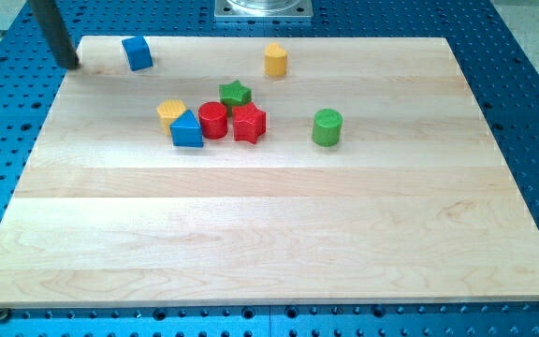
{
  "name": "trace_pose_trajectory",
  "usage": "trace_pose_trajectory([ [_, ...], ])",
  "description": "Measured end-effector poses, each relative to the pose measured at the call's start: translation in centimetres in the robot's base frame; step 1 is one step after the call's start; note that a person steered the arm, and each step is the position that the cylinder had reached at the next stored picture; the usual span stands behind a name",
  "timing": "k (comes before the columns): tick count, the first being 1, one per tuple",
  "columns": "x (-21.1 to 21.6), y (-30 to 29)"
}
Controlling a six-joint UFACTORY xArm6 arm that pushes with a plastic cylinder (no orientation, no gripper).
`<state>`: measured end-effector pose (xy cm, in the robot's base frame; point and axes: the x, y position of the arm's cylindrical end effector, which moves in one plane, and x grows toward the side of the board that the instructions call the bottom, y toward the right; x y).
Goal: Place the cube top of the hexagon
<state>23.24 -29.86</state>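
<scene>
The blue cube (pixel 138 52) sits near the board's top left corner. The yellow heart (pixel 275 59) stands at the top middle, well to the cube's right. My tip (pixel 70 65) is at the board's top left edge, to the left of the blue cube with a gap between them. The yellow hexagon lies in the cluster at middle left.
A cluster sits at middle left: a blue triangle (pixel 186 130), a red cylinder (pixel 212 120), a red star (pixel 248 123) and a green star (pixel 235 93). A green cylinder (pixel 327 126) stands alone to their right. The wooden board (pixel 269 234) lies on a blue perforated table.
</scene>
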Motion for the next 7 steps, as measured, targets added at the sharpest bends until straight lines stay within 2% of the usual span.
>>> trace_pose_trajectory([
  [1,-0.4,0.8],
  [2,-0.6,7.2],
  [3,-3.4,5.3],
  [4,-0.4,10.2],
  [5,4.5,10.1],
  [6,4.9,12.8],
  [7,2.0,13.5],
])
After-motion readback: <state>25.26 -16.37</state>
